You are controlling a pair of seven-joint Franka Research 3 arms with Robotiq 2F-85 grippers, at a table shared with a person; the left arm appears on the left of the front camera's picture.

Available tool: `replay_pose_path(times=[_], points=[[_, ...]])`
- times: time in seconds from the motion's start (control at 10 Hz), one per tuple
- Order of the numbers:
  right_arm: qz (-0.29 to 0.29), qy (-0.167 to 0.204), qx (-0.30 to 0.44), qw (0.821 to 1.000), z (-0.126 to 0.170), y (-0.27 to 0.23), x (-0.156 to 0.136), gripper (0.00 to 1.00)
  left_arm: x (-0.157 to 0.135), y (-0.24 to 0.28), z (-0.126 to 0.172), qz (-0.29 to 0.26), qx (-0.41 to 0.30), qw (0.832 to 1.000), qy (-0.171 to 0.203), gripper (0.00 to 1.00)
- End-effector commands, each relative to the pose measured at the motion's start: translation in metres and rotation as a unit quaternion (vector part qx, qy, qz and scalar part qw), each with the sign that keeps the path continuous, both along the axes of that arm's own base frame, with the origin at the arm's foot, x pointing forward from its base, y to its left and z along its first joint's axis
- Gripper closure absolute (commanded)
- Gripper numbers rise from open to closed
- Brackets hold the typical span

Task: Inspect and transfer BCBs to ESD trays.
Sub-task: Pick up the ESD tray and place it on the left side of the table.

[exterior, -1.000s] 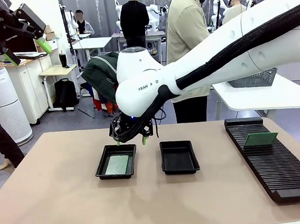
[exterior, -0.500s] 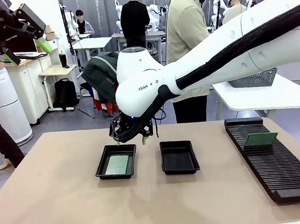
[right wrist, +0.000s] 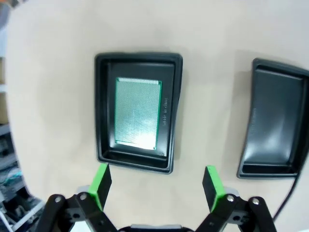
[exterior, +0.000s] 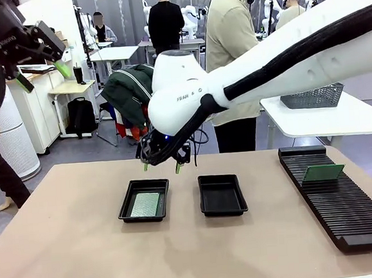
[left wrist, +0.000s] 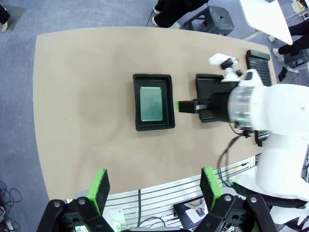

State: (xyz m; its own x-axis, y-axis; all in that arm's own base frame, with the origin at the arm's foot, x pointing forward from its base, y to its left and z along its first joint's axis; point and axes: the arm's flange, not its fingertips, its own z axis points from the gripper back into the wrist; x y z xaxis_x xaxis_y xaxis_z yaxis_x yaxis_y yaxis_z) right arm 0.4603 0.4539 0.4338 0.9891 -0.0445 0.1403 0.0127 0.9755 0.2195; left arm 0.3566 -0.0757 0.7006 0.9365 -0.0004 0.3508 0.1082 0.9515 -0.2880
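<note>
Above left ESD tray (exterior: 124, 209) with BCB (exterior: 145, 204) inside: right hand (exterior: 161, 168) wide open, empty, touching nothing; left hand (left wrist: 154, 186) high up, open

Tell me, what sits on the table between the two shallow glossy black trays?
Nothing: in the front view only bare tan tabletop separates the black tray holding a pale green circuit board from the empty black tray.

This is a robot lab. A big white robot arm (exterior: 282, 54) reaches over a tan tabletop (exterior: 72, 251). At 3 o'clock lies a long black rack (exterior: 346, 204) with slots. A grey mesh basket (exterior: 311, 97) rests on a white side table (exterior: 326, 120) at 2 o'clock. Behind, at 12 o'clock, people (exterior: 166, 21) stand by white work tables (exterior: 115, 53). At 9 o'clock stand white cabinets (exterior: 38, 105), and a black backpack (exterior: 81, 116) sits on the floor.
</note>
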Motion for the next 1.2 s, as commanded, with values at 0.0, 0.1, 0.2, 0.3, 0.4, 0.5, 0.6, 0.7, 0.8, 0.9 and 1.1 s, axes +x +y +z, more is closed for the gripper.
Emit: replay_pose_path(times=[0.0, 0.1, 0.2, 0.3, 0.4, 0.5, 0.6, 0.7, 0.8, 0.9, 1.1], points=[[-0.013, -0.002, 0.06, 0.998, 0.007, -0.037, -0.019, 0.0, 0.012, 0.0, -0.016, -0.003, 0.016, 1.0, 0.014, 0.0], [-0.016, -0.002, 0.084, 0.996, 0.012, -0.052, -0.021, 0.0, 0.016, -0.004, -0.026, -0.02, 0.021, 0.999, 0.032, 0.0], [-0.023, -0.002, 0.108, 0.994, 0.015, -0.066, -0.022, 0.0, 0.02, -0.007, -0.038, -0.026, 0.031, 0.998, 0.048, 0.0], [-0.031, 0.002, 0.129, 0.991, 0.018, -0.08, -0.022, 0.0, 0.022, -0.014, -0.054, -0.036, 0.039, 0.996, 0.067, 0.0], [-0.03, 0.007, 0.145, 0.989, 0.021, -0.093, -0.023, 0.0, 0.022, -0.022, -0.073, -0.039, 0.051, 0.994, 0.085, 0.0], [-0.032, 0.008, 0.159, 0.987, 0.026, -0.107, -0.024, 0.0, 0.023, -0.028, -0.094, -0.039, 0.057, 0.992, 0.104, 0.0], [-0.026, 0.013, 0.175, 0.984, 0.031, -0.117, -0.024, 0.0, 0.025, -0.032, -0.112, -0.041, 0.056, 0.991, 0.118, 0.0], [-0.025, 0.015, 0.182, 0.983, 0.033, -0.125, -0.024, 0.0, 0.027, -0.038, -0.129, -0.044, 0.053, 0.989, 0.131, 0.0], [-0.019, 0.02, 0.192, 0.981, 0.034, -0.132, -0.022, 0.0, 0.029, -0.043, -0.146, -0.039, 0.051, 0.989, 0.135, 0.0], [-0.014, 0.027, 0.206, 0.978, 0.034, -0.14, -0.02, 0.0, 0.032, -0.053, -0.165, -0.037, 0.051, 0.988, 0.142, 0.0], [-0.034, 0.01, 0.178, 0.983, 0.04, -0.115, -0.017, 0.0, 0.043, -0.067, -0.202, -0.027, 0.043, 0.988, 0.144, 0.0]])
